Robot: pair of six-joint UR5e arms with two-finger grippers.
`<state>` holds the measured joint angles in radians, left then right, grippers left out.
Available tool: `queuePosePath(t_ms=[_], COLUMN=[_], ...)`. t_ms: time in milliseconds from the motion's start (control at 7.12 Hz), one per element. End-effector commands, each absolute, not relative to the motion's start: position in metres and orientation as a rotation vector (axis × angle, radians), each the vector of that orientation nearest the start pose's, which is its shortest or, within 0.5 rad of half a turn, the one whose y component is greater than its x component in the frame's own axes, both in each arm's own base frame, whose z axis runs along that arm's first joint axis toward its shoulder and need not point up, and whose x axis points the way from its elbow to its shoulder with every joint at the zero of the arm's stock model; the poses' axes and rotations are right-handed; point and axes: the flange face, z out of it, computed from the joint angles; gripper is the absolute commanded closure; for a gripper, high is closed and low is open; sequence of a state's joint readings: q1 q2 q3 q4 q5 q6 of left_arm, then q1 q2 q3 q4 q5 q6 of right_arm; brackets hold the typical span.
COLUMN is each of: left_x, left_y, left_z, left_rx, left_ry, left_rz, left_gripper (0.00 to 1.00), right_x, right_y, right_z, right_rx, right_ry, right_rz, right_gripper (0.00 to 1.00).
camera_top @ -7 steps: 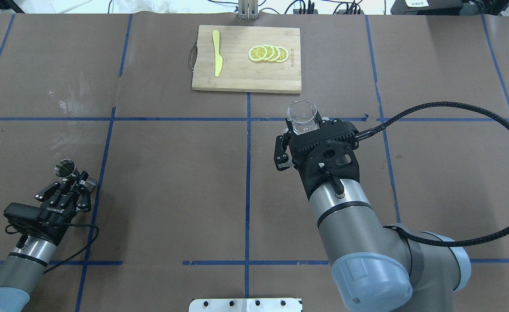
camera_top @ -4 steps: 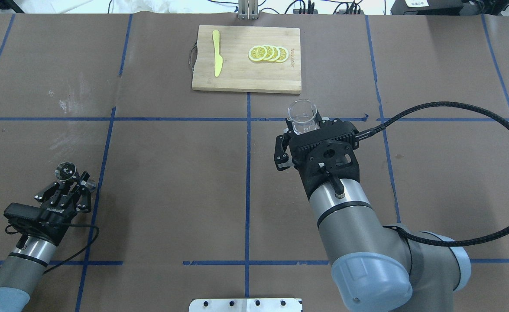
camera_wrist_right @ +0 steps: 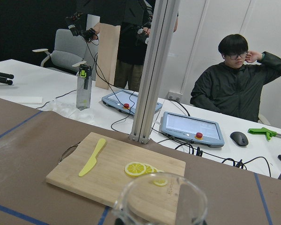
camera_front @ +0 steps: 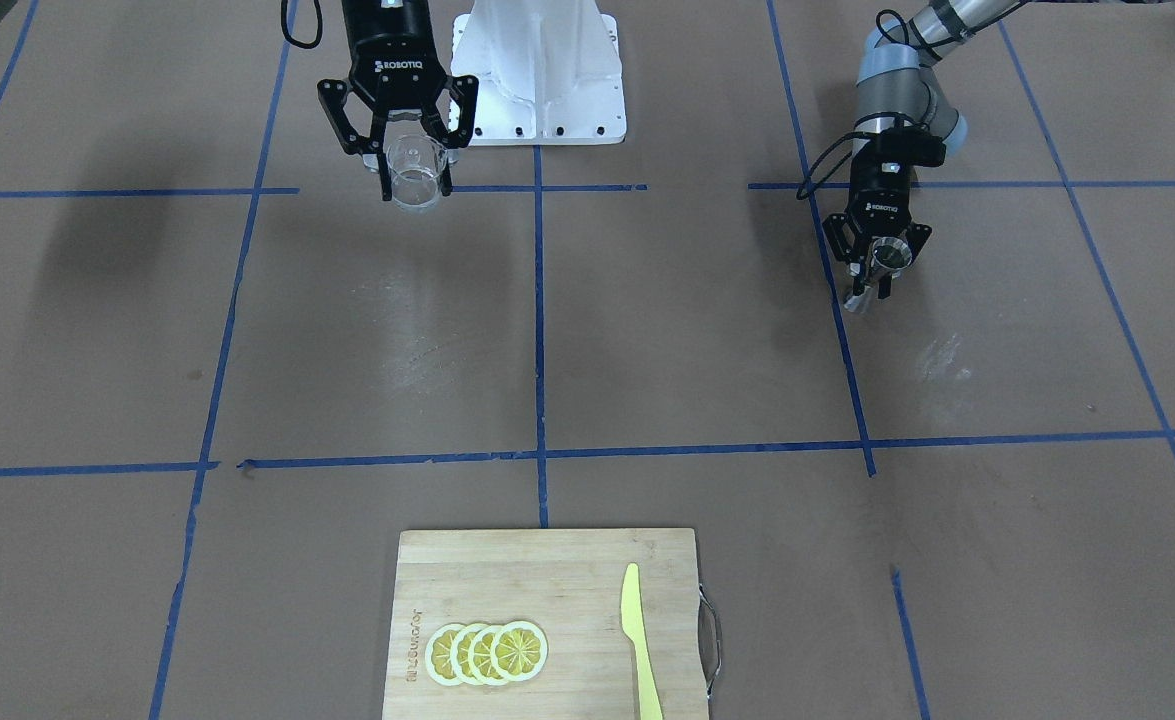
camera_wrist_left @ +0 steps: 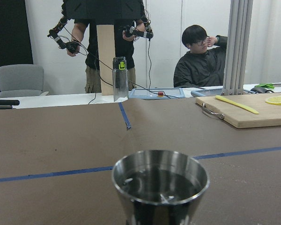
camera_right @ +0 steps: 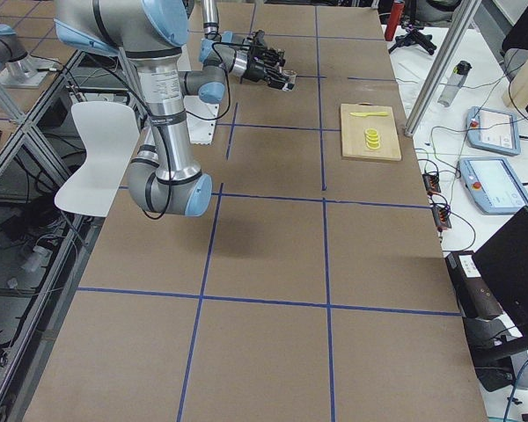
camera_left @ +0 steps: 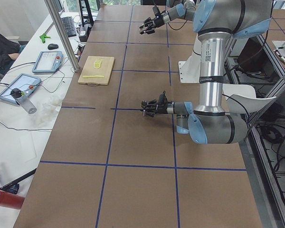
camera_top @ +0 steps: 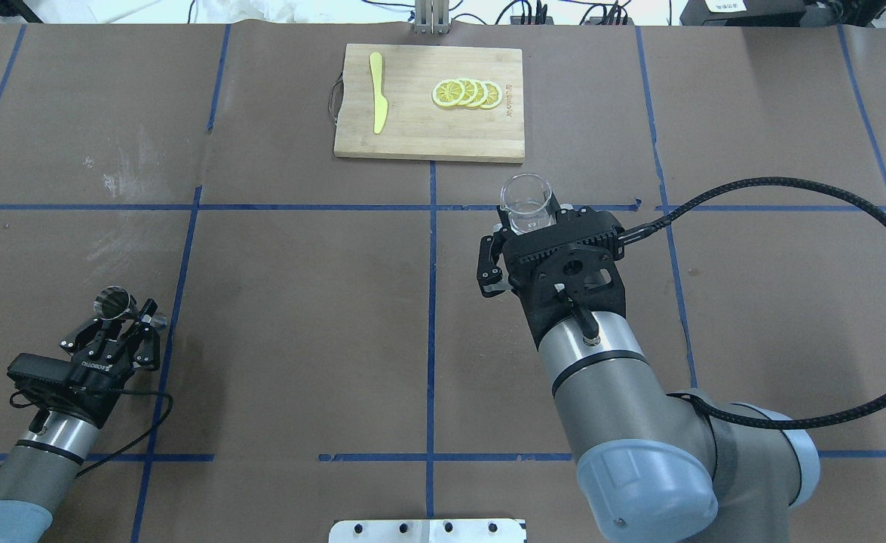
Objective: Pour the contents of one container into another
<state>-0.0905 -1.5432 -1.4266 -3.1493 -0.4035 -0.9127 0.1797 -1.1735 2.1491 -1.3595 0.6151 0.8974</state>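
My left gripper is opening around a small steel measuring cup, low at the table's left. The front view shows the same cup in that gripper. In the left wrist view the cup fills the bottom centre, its inside dark with glints. My right gripper is shut on a clear glass beaker, upright and lifted right of centre. That beaker hangs in the gripper in the front view. Its rim looks empty in the right wrist view.
A wooden cutting board lies at the far centre with lemon slices and a yellow knife. A black cable loops to the right of the right arm. The robot's white base plate sits between the arms.
The left gripper has opened slightly around the steel cup, whose mouth now sits a little nearer the robot. The right arm and beaker have not moved.
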Motion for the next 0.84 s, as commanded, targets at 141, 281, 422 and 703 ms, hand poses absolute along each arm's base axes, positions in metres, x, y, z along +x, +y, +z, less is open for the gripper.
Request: queuePosePath(t_ms=[141, 281, 422, 703], left_x=[0.4073, 0.4074, 0.4073, 0.4064], left_y=[-0.2629, -0.2629, -0.2629, -0.2634], left_z=[0.5624, 0.5631, 0.5624, 0.5599], left_rx=[1.306, 1.307, 1.307, 1.316], left_ry=[0.773, 0.77, 0.771, 0.772], left_rz=[-0.365, -0.363, -0.364, -0.384], left_gripper=[0.54, 0.5, 0.36, 0.0], right_x=[-0.4285, -0.4285, -0.4279, -0.4275], right_y=[-0.2966, -0.2966, -0.2965, -0.2972], right_z=[0.158, 0.158, 0.1575, 0.1568], right_rx=[1.196, 1.196, 1.196, 1.197], right_ry=[-0.638, -0.638, -0.639, -0.64], right_rz=[0.152, 0.152, 0.153, 0.155], right_gripper=[1.0, 1.0, 1.0, 1.0])
